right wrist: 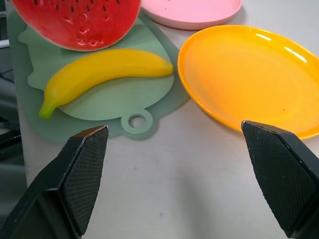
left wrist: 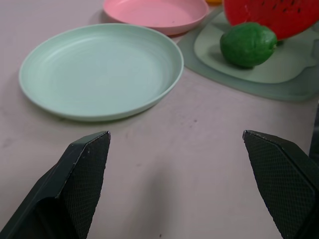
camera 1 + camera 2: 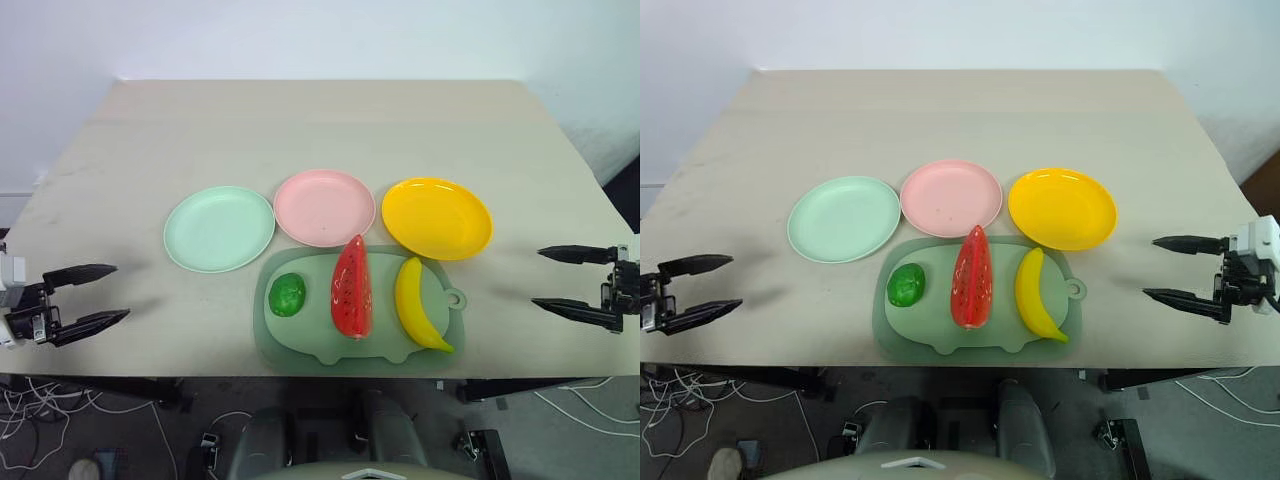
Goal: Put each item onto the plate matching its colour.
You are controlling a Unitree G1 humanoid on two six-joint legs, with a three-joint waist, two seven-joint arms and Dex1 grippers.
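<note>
Nothing is sorted yet: the green fruit (image 3: 287,295), watermelon wedge (image 3: 353,287) and banana (image 3: 419,306) all lie on the mat (image 3: 300,340), just in front of the three bare plates (image 3: 219,228), and my left gripper (image 3: 88,299) and right gripper (image 3: 572,282) wait wide open beside it, holding nothing.

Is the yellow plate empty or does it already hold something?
Empty. The yellow plate shows only bare surface; the banana lies on the mat beside it.
</note>
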